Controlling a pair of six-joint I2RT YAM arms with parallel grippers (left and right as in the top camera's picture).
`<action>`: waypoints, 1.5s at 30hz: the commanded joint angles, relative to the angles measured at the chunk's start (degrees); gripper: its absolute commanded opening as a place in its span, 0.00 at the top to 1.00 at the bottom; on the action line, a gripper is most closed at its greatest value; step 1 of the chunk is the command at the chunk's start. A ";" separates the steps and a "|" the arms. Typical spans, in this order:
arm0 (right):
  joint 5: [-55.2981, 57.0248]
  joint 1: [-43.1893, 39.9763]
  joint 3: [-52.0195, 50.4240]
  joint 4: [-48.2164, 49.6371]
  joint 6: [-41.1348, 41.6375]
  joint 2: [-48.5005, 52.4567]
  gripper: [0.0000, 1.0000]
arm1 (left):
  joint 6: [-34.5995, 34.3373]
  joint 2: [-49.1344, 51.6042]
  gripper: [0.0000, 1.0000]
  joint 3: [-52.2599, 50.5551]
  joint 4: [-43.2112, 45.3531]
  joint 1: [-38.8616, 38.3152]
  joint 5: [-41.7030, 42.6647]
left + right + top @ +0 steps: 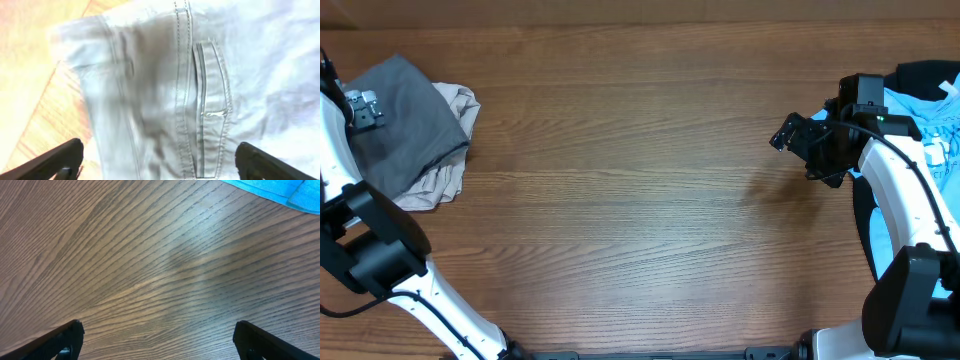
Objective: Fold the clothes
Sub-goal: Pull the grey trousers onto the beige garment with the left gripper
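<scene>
Folded plain grey woven shorts [405,120] lie at upper left, atop a crumpled beige garment [455,110].
Slit pocket faces up; left gripper [159,147] hovers above them, jaws wide; right gripper [157,327] gapes over the wooden desk [150,255].

The view is filled by a brown wood-grain counter [640,150]. Its grain is laid from side to side. A pale sheen is cast across it.

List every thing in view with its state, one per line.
grey shorts: folded, lying on the beige shorts
beige shorts: crumpled, partly under the grey shorts
blue garment: heaped at the far right
left claw: open above the grey shorts, holding nothing
right claw: open over bare table, empty
</scene>
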 commanded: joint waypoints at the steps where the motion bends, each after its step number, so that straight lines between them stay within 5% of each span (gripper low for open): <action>1: 0.22 0.04 0.42 0.31 -0.15 -0.26 0.00 | -8.33 -1.07 0.00 2.97 -1.20 2.08 -3.08; 6: 0.22 0.04 0.42 0.31 -0.15 -0.26 0.00 | -13.90 -5.33 0.02 7.04 -4.11 2.78 2.43; 7: 0.22 0.04 0.42 0.31 -0.15 -0.26 0.00 | -14.36 -6.12 0.12 7.39 -4.37 2.78 5.05; 9: 0.22 0.04 0.42 0.31 -0.15 -0.26 0.00 | -15.21 -6.97 0.57 7.39 -5.09 2.75 8.35; 11: 0.22 0.04 0.42 0.31 -0.15 -0.26 0.00 | -17.16 -6.97 0.70 7.32 -6.80 2.78 9.03; 23: 0.22 0.04 0.42 0.31 -0.15 -0.26 0.00 | -18.32 -5.57 0.85 -0.42 0.70 2.89 10.16; 37: 0.22 0.04 0.42 0.31 -0.15 -0.26 0.00 | -19.19 8.13 0.81 -2.43 6.12 8.07 10.40; 45: 0.22 0.04 0.42 0.31 -0.15 -0.26 0.00 | -19.76 8.92 0.84 -1.60 4.35 9.25 18.05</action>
